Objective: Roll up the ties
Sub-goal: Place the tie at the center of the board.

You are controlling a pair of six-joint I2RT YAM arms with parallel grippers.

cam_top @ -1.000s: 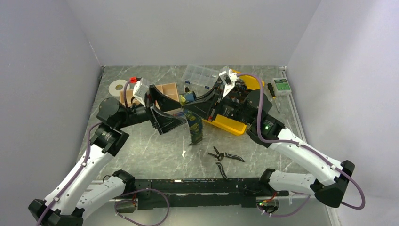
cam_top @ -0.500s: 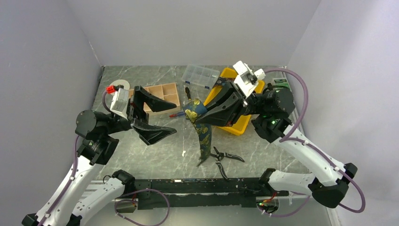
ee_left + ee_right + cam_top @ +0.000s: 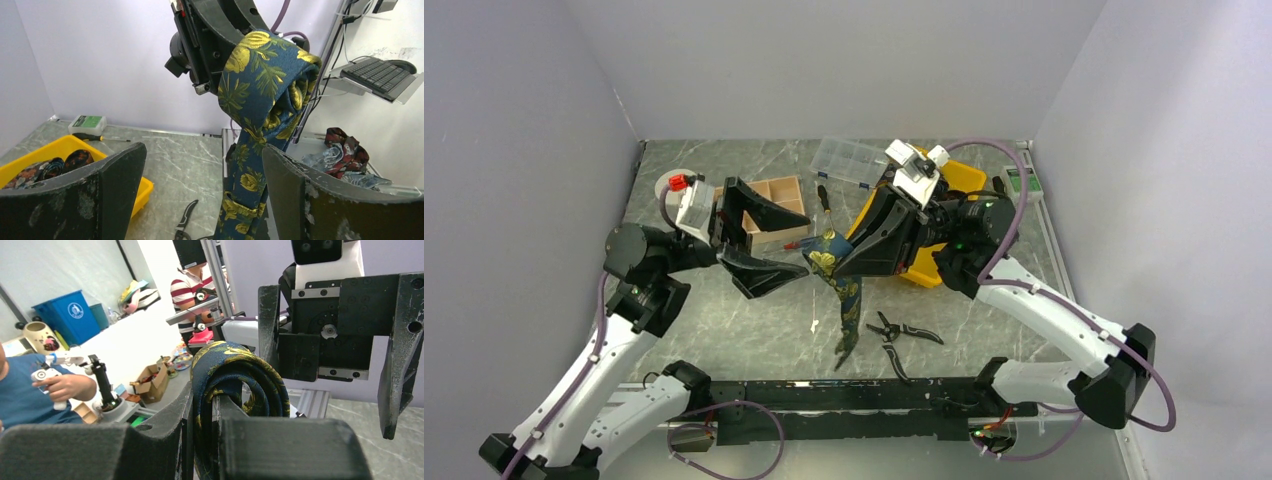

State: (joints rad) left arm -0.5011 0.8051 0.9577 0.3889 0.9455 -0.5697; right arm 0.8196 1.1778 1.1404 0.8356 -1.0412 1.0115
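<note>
Our right claw (image 3: pixel 832 258) pinches the half-rolled tie (image 3: pixel 849 310); our left claw (image 3: pixel 802 250), gaping at its nine o'clock, could knock it loose.

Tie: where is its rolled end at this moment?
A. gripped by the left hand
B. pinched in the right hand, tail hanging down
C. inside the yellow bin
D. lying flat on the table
B: the right hand is shut on the coiled end of the tie, whose tail hangs below it, while the left hand stands open beside the coil.
</note>
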